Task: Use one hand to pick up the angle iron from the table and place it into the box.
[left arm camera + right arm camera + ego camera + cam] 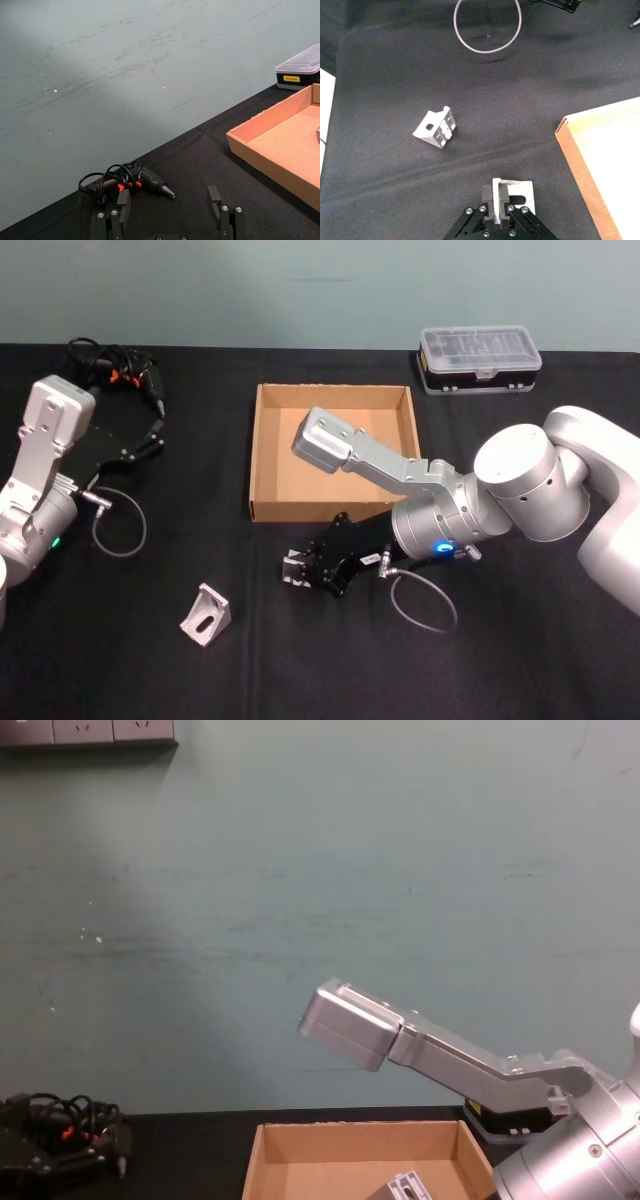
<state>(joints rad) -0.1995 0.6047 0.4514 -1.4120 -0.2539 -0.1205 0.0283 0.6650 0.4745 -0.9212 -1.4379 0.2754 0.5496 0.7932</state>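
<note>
- Black surface (100,670) carrying the box (290,510).
- Right hand (297,570) just before the box's front wall, clamped on an angle iron (522,192); box straight behind, over that wall.
- Left hand (170,210) well left of the box, fingers apart, parked.
- Second angle iron (206,616) loose, front-left of the box.

The counter (330,670) wore matt black cloth, faintly creased. The box (300,510) was plain tan cardboard, unglossed. The loose angle iron (206,616) and the second angle iron (524,192), held in the jaws of the right gripper (496,194), were pale, dull-sheened metal. The case (480,357) had a clear plastic lid.
</note>
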